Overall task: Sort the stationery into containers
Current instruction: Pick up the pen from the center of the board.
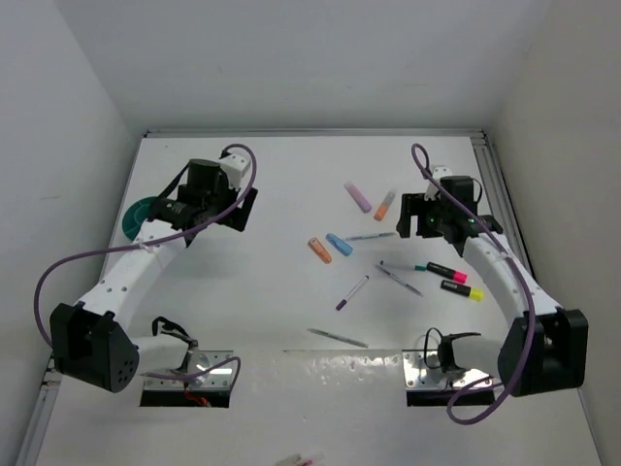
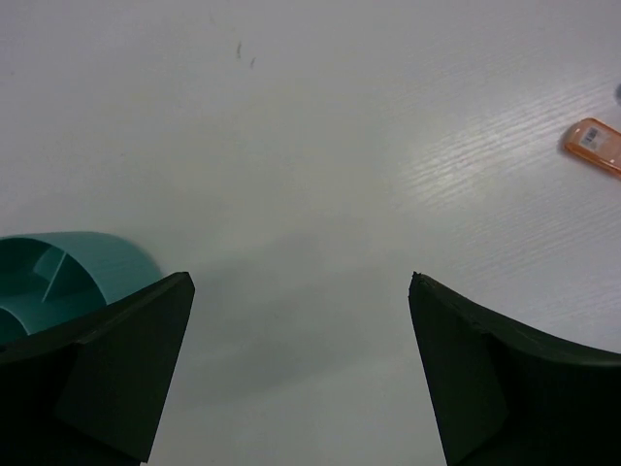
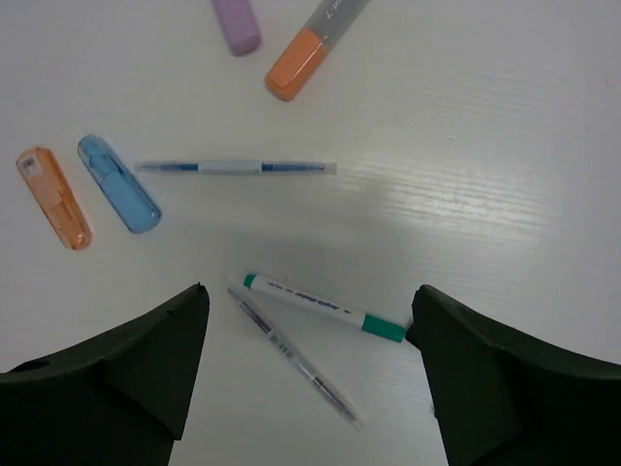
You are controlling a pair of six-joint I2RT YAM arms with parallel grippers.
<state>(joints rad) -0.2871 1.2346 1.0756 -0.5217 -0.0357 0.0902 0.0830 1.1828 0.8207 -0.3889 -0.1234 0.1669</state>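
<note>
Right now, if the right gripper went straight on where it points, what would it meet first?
Probably the grey marker with the orange cap, ahead of the right gripper's open fingers; depth is unclear.

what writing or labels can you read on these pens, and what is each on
No text is legible.
orange highlighter: barcode-like label, too small to read.
white pen with green ends: blue print on the barrel, blurred.
grey marker with the orange cap: dark lettering, cut off and blurred.
</note>
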